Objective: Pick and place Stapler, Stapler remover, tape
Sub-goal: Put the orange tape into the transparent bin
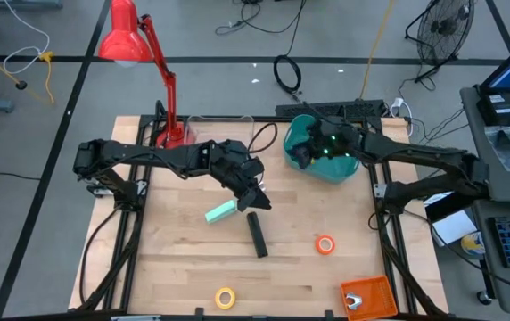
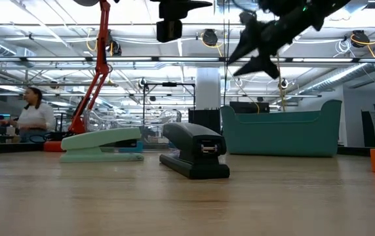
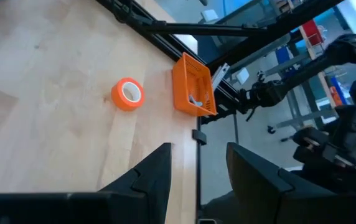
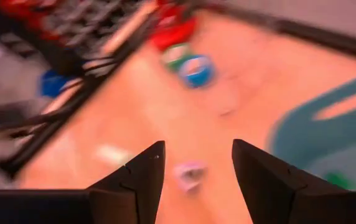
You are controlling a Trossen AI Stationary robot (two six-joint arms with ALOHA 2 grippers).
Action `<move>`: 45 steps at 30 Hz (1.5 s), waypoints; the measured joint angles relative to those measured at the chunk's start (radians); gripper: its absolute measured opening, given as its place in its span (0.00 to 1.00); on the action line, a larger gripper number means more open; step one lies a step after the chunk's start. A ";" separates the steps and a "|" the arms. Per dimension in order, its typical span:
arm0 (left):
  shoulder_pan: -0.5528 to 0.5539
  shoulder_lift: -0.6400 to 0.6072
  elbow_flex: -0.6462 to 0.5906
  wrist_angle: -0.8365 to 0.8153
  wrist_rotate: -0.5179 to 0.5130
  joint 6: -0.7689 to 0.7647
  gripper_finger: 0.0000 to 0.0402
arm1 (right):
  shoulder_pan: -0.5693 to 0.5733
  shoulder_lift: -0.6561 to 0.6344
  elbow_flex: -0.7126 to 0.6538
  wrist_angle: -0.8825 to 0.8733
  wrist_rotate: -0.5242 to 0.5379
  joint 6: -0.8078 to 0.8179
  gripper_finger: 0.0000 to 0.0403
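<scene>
The stapler (image 1: 256, 234), a slim black bar, lay flat near the middle of the wooden counter (image 1: 175, 267), its long axis running roughly from the far edge toward the near edge with a slight slant. A pale green stapler (image 1: 220, 212) lay just beside its far end, toward the left arm's side, at an angle to it; in the low view the two sat side by side, the black one (image 2: 195, 157) nearer the camera.

The left gripper (image 1: 259, 200) hung just above and beyond the black stapler's far end, jaws apart with nothing between them, as the left wrist view showed (image 3: 198, 171). It was by far the nearer arm. By my judgement, the jaws needed to come back toward the near edge and close across the bar's narrow width, not along its length.

The right gripper (image 1: 301, 153) was over the teal bin (image 1: 340, 169) at the far side, well apart from the stapler, jaws likewise apart and empty (image 4: 196, 163).

Orange tape (image 1: 325, 244) lay on the right arm's side of the stapler, yellow tape (image 1: 226, 297) near the front edge, and an orange basket (image 1: 368, 296) sat at the near right corner.
</scene>
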 joint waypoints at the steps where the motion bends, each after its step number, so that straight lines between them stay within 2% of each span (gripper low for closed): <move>1: -0.003 0.000 0.000 0.000 0.008 0.000 0.39 | 0.023 -0.016 0.000 0.000 -0.018 0.008 0.45; 5: -0.019 0.000 0.000 -0.002 0.064 0.004 0.39 | 0.140 -0.064 0.000 0.001 -0.042 0.071 0.45; 10: -0.051 0.000 0.000 -0.014 0.145 0.016 0.39 | 0.303 -0.080 0.000 0.008 0.006 0.174 0.45; 16: -0.118 0.000 0.000 -0.077 0.169 0.064 0.39 | 0.511 -0.051 0.001 0.005 0.206 0.302 0.44; 21: -0.177 0.000 0.000 -0.184 0.122 0.108 0.39 | 0.640 -0.018 0.001 0.024 0.362 0.376 0.44; 25: -0.211 0.000 0.000 -0.241 0.092 0.119 0.39 | 0.708 0.009 0.001 0.074 0.432 0.395 0.44; 28: -0.229 0.000 0.000 -0.276 0.071 0.113 0.39 | 0.733 0.029 0.001 0.088 0.428 0.433 0.43; 35: -0.263 0.000 0.000 -0.292 0.022 0.131 0.39 | 0.820 0.062 0.001 0.075 0.322 0.489 0.43; 45: -0.275 0.000 0.000 -0.293 -0.013 0.127 0.39 | 0.979 0.061 0.001 -0.032 0.325 0.638 0.43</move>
